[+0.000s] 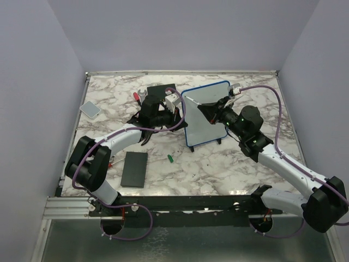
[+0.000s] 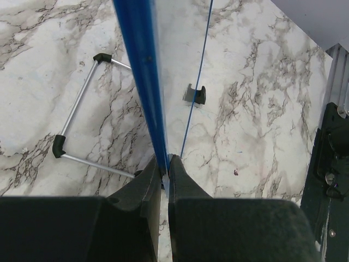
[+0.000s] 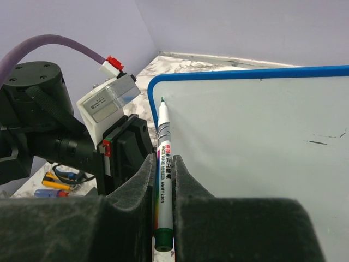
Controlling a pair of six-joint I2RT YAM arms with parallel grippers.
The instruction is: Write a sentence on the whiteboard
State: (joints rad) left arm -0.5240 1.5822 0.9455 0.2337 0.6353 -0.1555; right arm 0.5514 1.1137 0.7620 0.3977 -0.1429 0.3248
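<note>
The whiteboard [image 1: 196, 123] stands upright mid-table, its face unwritten (only faint smudges [image 3: 319, 142]), so we judge the writing not yet begun. Our left gripper [image 2: 164, 173] pinches its frame at 9 o'clock. At 3 o'clock, our right gripper [image 3: 164, 164] clenches a marker [image 3: 163, 128], tip at the board's upper corner.

Blue-framed whiteboard [image 1: 196, 124], upright on black feet mid-table, face with faint dark streaks

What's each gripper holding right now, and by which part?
The left gripper pinches the whiteboard by the edge of its blue frame. The right gripper holds a marker by the rear half of its barrel.
</note>
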